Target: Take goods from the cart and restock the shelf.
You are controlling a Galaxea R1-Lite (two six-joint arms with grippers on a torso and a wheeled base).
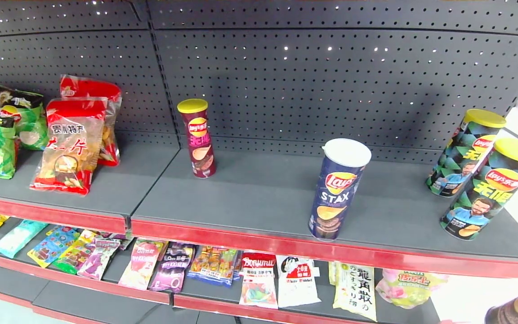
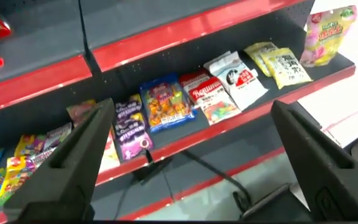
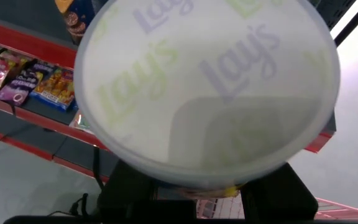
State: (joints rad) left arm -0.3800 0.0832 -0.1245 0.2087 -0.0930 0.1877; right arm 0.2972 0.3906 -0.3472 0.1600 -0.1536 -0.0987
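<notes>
My right gripper (image 3: 205, 190) is shut on a chip can whose pale printed lid (image 3: 207, 87) is right in front of the wrist camera, with a dark finger (image 3: 129, 196) on either side of the can body. The same can (image 1: 517, 309) pokes into the head view at the bottom right corner, below the upper shelf (image 1: 259, 193). My left gripper (image 2: 192, 109) is open with nothing between its fingers (image 2: 73, 165), and it hangs low in front of the lower shelf's snack packets (image 2: 166, 106).
On the upper shelf stand a maroon can (image 1: 198, 137), a blue can (image 1: 337, 189) near the front edge and two green cans (image 1: 463, 153) (image 1: 493, 189) at the right. Snack bags (image 1: 72, 144) fill the left section. Bare shelf lies between the cans.
</notes>
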